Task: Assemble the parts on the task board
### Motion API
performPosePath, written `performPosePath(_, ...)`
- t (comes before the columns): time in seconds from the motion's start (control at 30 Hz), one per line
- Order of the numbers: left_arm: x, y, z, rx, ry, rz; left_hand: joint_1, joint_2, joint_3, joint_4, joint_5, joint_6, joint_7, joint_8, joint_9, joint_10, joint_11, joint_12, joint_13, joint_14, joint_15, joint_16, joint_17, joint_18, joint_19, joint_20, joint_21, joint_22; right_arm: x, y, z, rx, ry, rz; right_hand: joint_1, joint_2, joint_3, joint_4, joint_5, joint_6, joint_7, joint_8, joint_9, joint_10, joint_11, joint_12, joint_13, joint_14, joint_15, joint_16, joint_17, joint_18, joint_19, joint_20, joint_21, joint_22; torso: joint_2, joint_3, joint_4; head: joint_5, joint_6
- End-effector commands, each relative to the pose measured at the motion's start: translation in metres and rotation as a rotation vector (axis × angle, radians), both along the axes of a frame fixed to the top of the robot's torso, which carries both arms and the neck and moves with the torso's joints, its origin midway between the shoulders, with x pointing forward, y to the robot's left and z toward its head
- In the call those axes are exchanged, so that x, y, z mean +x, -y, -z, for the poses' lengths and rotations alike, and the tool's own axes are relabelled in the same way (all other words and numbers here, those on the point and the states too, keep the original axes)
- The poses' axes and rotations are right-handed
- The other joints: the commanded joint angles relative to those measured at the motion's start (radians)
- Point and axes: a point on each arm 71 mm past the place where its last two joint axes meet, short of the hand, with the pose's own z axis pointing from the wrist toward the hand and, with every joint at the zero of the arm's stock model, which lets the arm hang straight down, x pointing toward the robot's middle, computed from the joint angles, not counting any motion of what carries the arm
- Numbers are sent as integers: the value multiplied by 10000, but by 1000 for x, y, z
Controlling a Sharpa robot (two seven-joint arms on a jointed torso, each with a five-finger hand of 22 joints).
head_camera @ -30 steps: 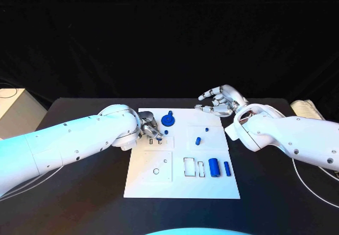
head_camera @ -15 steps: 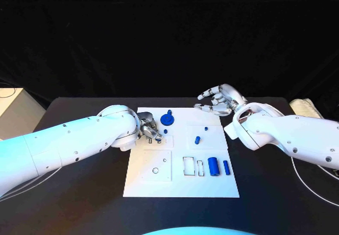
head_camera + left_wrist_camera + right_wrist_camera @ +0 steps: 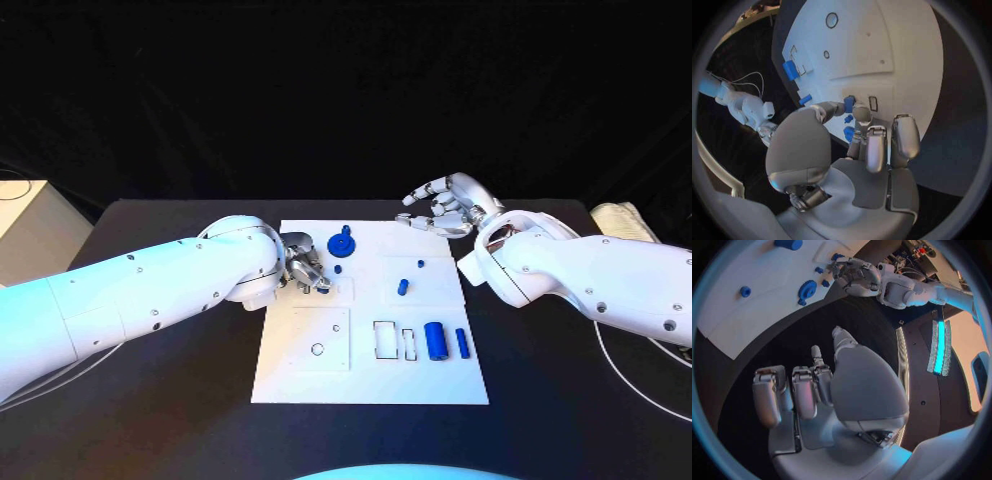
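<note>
The white task board (image 3: pixel 368 380) lies in the middle of the black table. My left hand (image 3: pixel 304 268) rests over its left edge by two small slots (image 3: pixel 873 103). There it pinches a small blue part (image 3: pixel 849 104) between thumb and a finger. A blue peg (image 3: pixel 339 268) stands just beside the fingers, and a round blue part with a handle (image 3: pixel 342 243) lies farther back. My right hand (image 3: pixel 450 207) hovers past the board's far right corner with loosely bent fingers and holds nothing; its palm (image 3: pixel 811 425) is bare.
Two blue cylinders (image 3: pixel 436 342) (image 3: pixel 463 343) lie by a rectangular slot (image 3: pixel 387 339) near the board's front. Two small blue pieces (image 3: pixel 404 287) (image 3: pixel 421 264) sit right of centre. A ring hole (image 3: pixel 317 349) marks the front left plate. A white box (image 3: pixel 32 235) stands at the table's far left.
My left hand's fingers have shifted slightly over the slots at the board's left edge. The right hand has hardly moved.
</note>
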Motion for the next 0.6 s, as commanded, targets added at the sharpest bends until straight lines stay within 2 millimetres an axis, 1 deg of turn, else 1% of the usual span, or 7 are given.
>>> performPosePath(0.03, -3, 1, 3, 114, -370, 154, -20, 100, 2341, -2426, 39, 148, -45, 57, 5, 56, -39, 20, -17, 994, -77, 22, 2433, -205, 81, -1, 57, 12, 0, -2, 0, -144, 1, -188, -40, 36, 35, -9, 20, -22, -21, 22, 17, 2, -72, -9, 1640, 992, -62, -31, 2447, -64, 901, -38, -32, 2423, 2, -2, 10, 2, 4)
performPosePath(0.3, -2, 0, 4, 71, -491, 96, -22, 95, 2345, -2434, 44, 150, -46, 53, 7, 49, -41, 5, -35, 992, -79, 19, 2428, -208, 90, -4, 63, 23, 0, -2, 1, -151, -16, -188, -40, 36, 35, -9, 20, -22, -21, 22, 17, 2, -72, -9, 1640, 992, -62, -31, 2447, -64, 901, -38, -32, 2423, -3, 6, 2, 26, 24)
performPosePath(0.5, -1, 0, 5, 76, -581, 104, -22, 95, 2345, -2434, 44, 150, -46, 53, 7, 49, -41, 5, -35, 992, -79, 19, 2428, -208, 90, -4, 63, 23, 0, -2, 1, -148, -25, -186, -55, 34, 38, -6, 49, -25, -23, 37, 20, -2, -73, -13, 1635, 990, -63, -34, 2440, -60, 893, -40, -49, 2412, -4, 9, -4, 43, 2)
performPosePath(0.57, 0, 1, 5, 60, -683, 102, -22, 95, 2345, -2434, 44, 150, -46, 53, 7, 49, -41, 5, -35, 992, -79, 19, 2428, -208, 90, -4, 63, 23, 0, -2, 1, -148, -27, -190, -55, 34, 38, -6, 49, -25, -23, 37, 20, -2, -73, -13, 1635, 990, -63, -34, 2440, -60, 893, -40, -49, 2412, -1, 4, -3, 42, -1)
performPosePath(0.6, 0, 1, 6, 57, -735, 106, -22, 95, 2345, -2434, 44, 150, -46, 53, 7, 49, -41, 5, -35, 992, -79, 19, 2428, -208, 90, -4, 63, 23, 0, -2, 1, -148, -28, -192, -55, 34, 38, -6, 49, -25, -23, 37, 20, -2, -73, -13, 1635, 990, -63, -34, 2440, -60, 893, -40, -49, 2412, 0, 8, -4, 47, -11)
